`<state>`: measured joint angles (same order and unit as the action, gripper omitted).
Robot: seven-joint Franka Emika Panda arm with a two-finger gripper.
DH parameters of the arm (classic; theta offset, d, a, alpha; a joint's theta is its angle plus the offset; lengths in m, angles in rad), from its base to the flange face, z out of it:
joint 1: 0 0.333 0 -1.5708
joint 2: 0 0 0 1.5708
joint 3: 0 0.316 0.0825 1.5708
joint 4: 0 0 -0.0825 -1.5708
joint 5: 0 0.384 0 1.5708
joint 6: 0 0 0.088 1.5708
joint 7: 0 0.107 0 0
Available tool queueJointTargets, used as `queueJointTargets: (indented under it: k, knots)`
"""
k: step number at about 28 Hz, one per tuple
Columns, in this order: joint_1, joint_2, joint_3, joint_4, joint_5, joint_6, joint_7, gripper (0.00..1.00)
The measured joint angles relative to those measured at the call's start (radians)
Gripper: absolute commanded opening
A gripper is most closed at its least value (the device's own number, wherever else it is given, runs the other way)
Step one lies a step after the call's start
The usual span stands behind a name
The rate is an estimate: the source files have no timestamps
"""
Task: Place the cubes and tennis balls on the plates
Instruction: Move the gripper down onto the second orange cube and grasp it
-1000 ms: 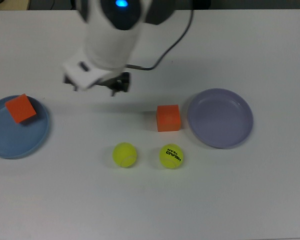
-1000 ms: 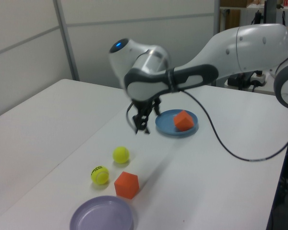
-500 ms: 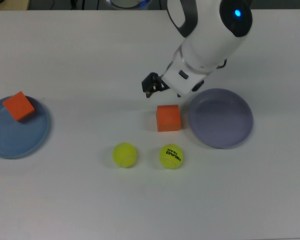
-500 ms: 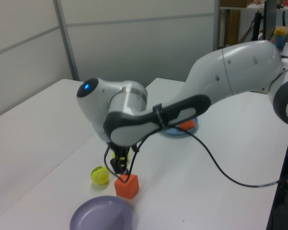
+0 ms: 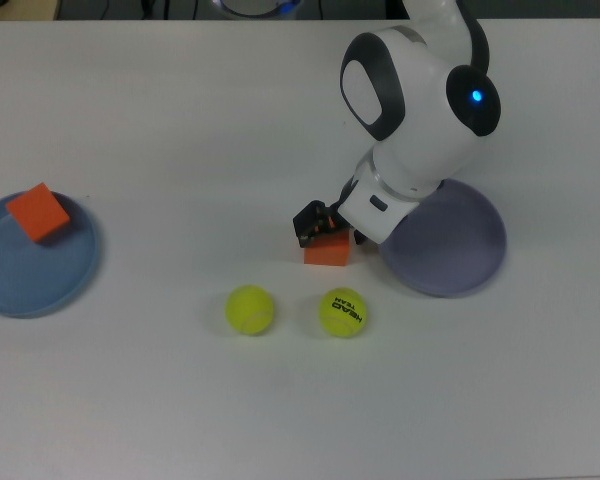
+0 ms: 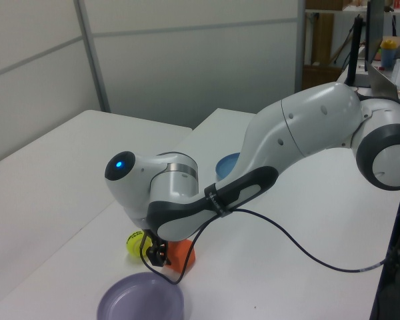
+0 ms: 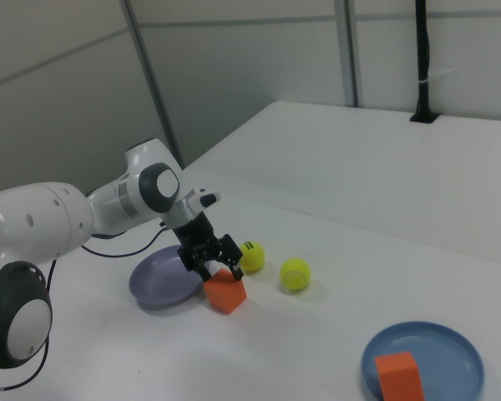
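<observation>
One orange cube (image 5: 327, 253) rests on the white table just left of the lavender plate (image 5: 460, 250) in the top view. My gripper (image 5: 322, 232) is down over this cube, open, with a finger on each side of its top. In the right view the gripper (image 7: 219, 266) straddles the cube (image 7: 227, 296). A second orange cube (image 5: 38, 213) lies on the blue plate (image 5: 40, 275) at the top view's left. Two tennis balls (image 5: 250, 309) (image 5: 343, 312) sit on the table in front of the cube; the second shows black lettering.
My white arm (image 5: 420, 110) reaches in from the top view's upper edge and covers part of the lavender plate. In the left view the arm (image 6: 287, 140) spans the table and hides most of the blue plate (image 6: 227, 162). A black cable (image 6: 307, 243) trails beside it.
The gripper swung from near the blue plate across to the lone cube, then came down so its fingers now sit on either side of it. Cubes, balls and plates have not moved.
</observation>
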<state>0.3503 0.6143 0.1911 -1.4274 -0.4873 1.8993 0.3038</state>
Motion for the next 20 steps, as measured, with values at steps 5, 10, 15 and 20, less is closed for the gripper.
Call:
queueJointTargets:
  k: [5, 10, 15, 20]
  knots:
    - [0.004, 0.003, 0.0, -0.003, 0.0, 0.0, 0.0, 1.0]
    - [0.005, 0.003, 0.0, -0.004, 0.0, 0.0, 0.0, 0.65]
    - [0.005, 0.003, -0.001, -0.01, -0.003, -0.001, 0.0, 0.29]
    - [0.006, 0.001, -0.002, -0.02, -0.004, -0.001, 0.0, 0.0]
